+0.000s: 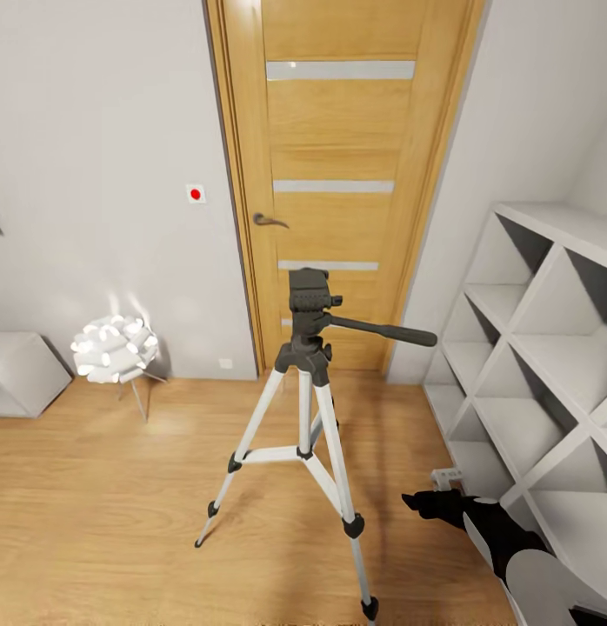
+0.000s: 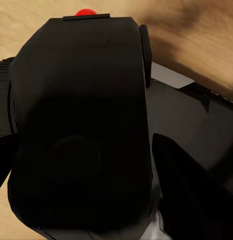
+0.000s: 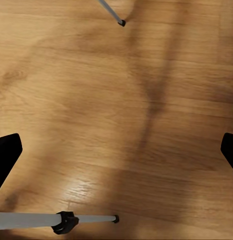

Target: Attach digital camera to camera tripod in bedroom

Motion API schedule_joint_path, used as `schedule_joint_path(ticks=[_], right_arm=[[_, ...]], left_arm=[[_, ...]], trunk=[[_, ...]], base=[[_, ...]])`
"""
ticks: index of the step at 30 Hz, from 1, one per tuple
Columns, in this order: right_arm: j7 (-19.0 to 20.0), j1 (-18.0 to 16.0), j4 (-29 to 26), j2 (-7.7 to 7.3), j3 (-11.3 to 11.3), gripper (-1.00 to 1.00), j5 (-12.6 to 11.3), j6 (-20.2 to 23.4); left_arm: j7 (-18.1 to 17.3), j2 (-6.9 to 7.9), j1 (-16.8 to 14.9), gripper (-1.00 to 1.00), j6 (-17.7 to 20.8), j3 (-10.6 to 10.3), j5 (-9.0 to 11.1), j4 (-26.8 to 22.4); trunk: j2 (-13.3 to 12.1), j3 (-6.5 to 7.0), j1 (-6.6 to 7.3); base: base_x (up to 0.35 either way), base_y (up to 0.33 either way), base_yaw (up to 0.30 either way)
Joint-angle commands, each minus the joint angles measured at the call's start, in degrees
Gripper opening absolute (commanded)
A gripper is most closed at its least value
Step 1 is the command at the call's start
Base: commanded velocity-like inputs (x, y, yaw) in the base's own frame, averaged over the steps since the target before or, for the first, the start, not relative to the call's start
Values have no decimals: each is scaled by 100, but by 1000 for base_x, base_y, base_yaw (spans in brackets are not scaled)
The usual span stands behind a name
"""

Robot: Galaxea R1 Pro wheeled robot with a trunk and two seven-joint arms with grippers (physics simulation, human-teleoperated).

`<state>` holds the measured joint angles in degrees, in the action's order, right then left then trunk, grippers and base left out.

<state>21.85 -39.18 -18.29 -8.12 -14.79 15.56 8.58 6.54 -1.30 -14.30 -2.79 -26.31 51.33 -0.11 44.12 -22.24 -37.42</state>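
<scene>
The camera tripod (image 1: 305,365) stands on the light wood floor in front of the wooden door, silver legs spread, its dark grey head (image 1: 309,300) bare and its pan handle (image 1: 382,330) pointing right. In the left wrist view the black digital camera (image 2: 81,125), red dot (image 2: 85,12) on top, sits right against the lens, with my left gripper (image 2: 91,175) shut on it and a dark finger (image 2: 189,192) beside it. My right gripper (image 1: 423,502) hangs low to the right of the tripod. It is open (image 3: 116,152) over the floor, near a tripod leg (image 3: 86,219).
The closed wooden door (image 1: 338,174) is behind the tripod. White cube shelves (image 1: 547,348) line the right wall, with a small white object (image 1: 447,475) on the floor at their foot. A glowing white floor lamp (image 1: 115,348) and a white box (image 1: 21,374) stand at the left.
</scene>
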Motion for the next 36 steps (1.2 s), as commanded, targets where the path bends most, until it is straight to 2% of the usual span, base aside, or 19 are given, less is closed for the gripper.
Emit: schedule_joint_path(ticks=[1,19,26,36], right_arm=[[47,-2,-17,4,-49,100,52,30],[33,-2,-16,4,-48,100,40,46],[68,-2,-14,8,-43,100,35,22],[108,-2,-139,52,-45,100,50,-35]], left_arm=[[29,-2,-2,-100,-11,-50,26,-2],[27,-13,-2,-100,-11,-50,14,-4],[28,-19,-2,-100,-9,-48,17,-6],[29,-11,-2,-100,-3,-48,26,-6]], trunk=[[5,-14,-1],[5,-34,-1],[5,-34,-1],[5,-34,-1]], base=[[0,0,0],[-3,0,0],[-198,64,0],[-18,63,0]])
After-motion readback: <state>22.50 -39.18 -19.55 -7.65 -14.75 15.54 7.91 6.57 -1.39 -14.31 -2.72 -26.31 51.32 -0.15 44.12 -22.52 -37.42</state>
